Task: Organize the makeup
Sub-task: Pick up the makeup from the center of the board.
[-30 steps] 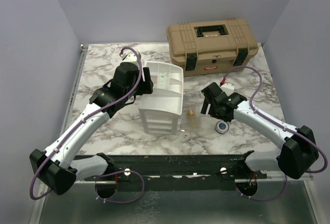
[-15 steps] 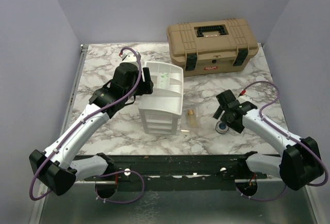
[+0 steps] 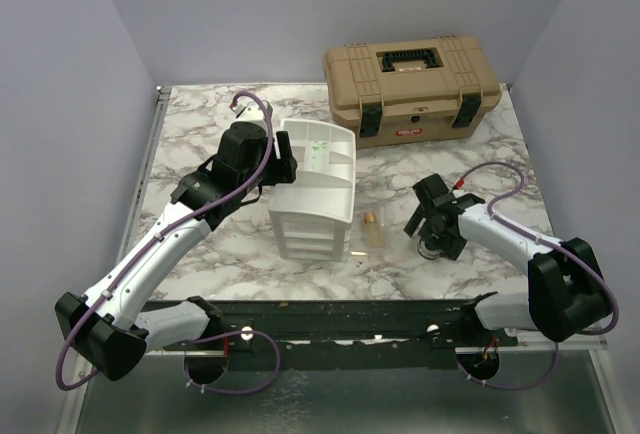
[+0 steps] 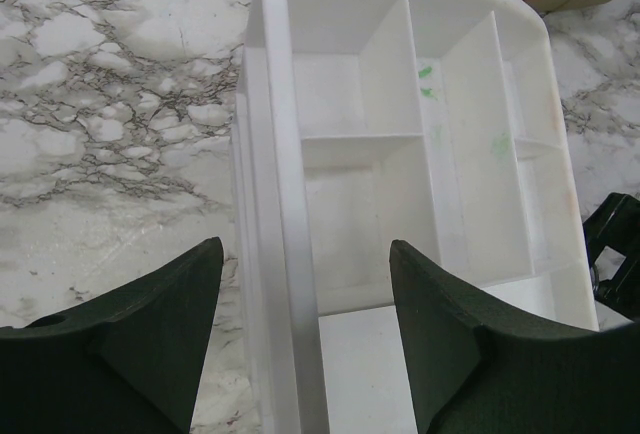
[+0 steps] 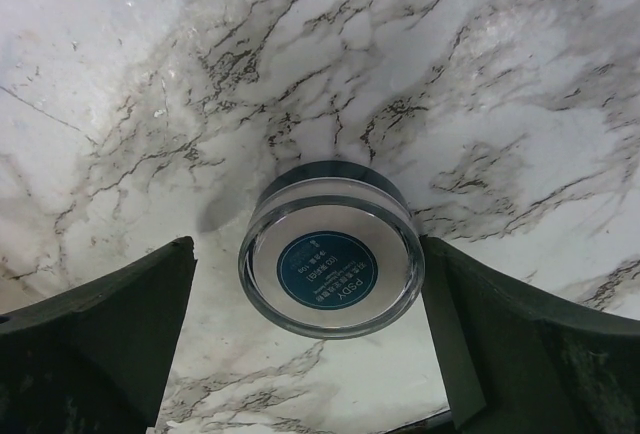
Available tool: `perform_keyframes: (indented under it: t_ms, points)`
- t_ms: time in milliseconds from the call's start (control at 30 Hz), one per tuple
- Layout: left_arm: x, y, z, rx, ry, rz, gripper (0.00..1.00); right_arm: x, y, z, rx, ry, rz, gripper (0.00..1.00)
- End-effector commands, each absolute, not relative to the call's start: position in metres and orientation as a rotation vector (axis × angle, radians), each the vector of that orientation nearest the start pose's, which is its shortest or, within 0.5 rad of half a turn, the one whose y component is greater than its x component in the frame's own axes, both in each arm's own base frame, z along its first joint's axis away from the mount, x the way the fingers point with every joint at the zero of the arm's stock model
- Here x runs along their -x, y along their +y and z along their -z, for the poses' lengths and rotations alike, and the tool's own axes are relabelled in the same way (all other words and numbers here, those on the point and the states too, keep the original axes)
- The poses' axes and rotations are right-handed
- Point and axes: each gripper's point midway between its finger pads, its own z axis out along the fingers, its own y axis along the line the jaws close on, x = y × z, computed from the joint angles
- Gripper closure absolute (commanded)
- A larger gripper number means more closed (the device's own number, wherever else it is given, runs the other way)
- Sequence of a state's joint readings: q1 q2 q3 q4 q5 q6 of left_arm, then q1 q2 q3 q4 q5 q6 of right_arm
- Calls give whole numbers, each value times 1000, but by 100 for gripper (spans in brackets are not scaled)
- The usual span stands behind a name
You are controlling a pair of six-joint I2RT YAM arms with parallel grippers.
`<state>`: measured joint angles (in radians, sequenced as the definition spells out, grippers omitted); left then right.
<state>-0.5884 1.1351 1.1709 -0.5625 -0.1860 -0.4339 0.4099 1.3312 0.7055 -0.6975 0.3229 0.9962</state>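
Note:
The makeup in view is a round clear compact (image 5: 330, 264) with a blue centre label, lying flat on the marble, and a small clear piece with a tan end (image 3: 372, 230) beside the drawer unit. My right gripper (image 5: 308, 246) hangs straight over the compact, open, with one finger on each side of it and neither touching. In the top view the compact (image 3: 431, 249) peeks out from under the right gripper (image 3: 430, 226). My left gripper (image 4: 305, 249) is open and straddles the left wall of the white drawer unit (image 4: 270, 154) without touching it; in the top view the left gripper (image 3: 284, 160) sits at the unit's left rim.
The white drawer unit (image 3: 330, 216) stands mid-table, its divided top tray (image 4: 455, 134) bare except for green smudges. A tan toolbox (image 3: 410, 89) stands shut at the back right. Purple walls close in both sides.
My right gripper came down and slightly toward the near edge, from above and just behind the compact to close over it, and its jaws widened. The left arm has not moved.

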Motion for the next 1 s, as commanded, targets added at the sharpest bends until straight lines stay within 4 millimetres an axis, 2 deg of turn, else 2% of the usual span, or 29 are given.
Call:
perform_keyframes:
  t_ms: [0, 233, 433, 633, 967]
  points:
    - [-287, -180, -259, -76, 2147, 441, 31, -217, 77, -16, -920, 2618, 65, 4]
    - [-287, -179, -257, -73, 2151, 434, 31, -217, 74, -15, -968, 2572, 41, 19]
    - [-290, -178, -257, -78, 2148, 415, 31, -216, 69, -14, -1003, 2561, 81, 21]
    - [-290, -180, -256, -82, 2155, 423, 31, -219, 76, -14, -993, 2559, -9, 34]
    - [-289, -178, -257, -71, 2147, 419, 31, -223, 79, -17, -961, 2551, -47, 46]
